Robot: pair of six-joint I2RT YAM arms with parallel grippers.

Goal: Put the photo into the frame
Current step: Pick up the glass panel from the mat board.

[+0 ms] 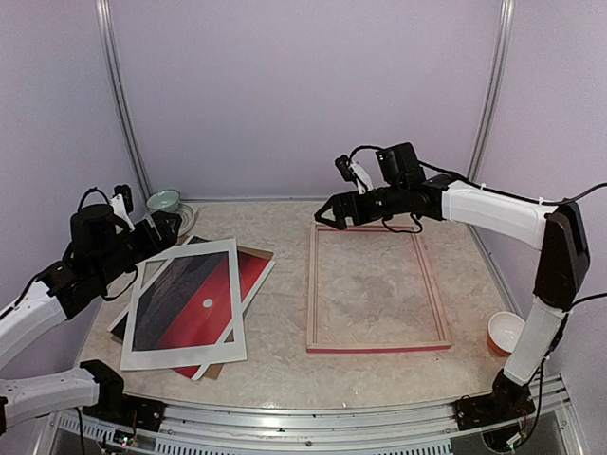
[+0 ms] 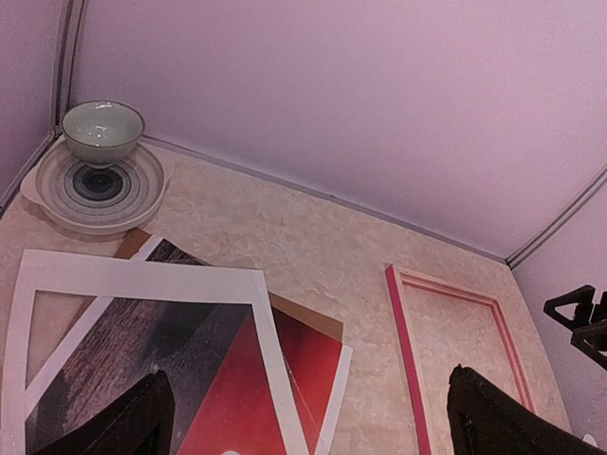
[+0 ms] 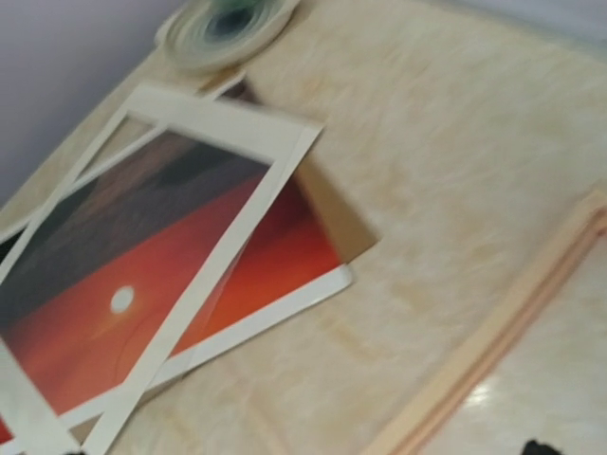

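Note:
The photo (image 1: pixel 194 284), a red sunset with a white sun, lies at the left of the table. A white mat board (image 1: pixel 180 358) lies skewed on top of it. It also shows in the left wrist view (image 2: pixel 228 379) and the right wrist view (image 3: pixel 114 322). The frame (image 1: pixel 311 284) lies flat right of centre, pale side up, with a pink near edge. My left gripper (image 1: pixel 161 227) is open and empty above the photo's far end; its fingers (image 2: pixel 142 422) are spread wide. My right gripper (image 1: pixel 327 216) hovers over the frame's far left corner, open and empty.
A brown backing board (image 1: pixel 256 254) sticks out under the photo. A green bowl (image 1: pixel 163 200) on a plate (image 2: pixel 95 185) stands at the far left corner. An orange cup (image 1: pixel 505 332) stands at the right, beside the right arm. Walls close in the table.

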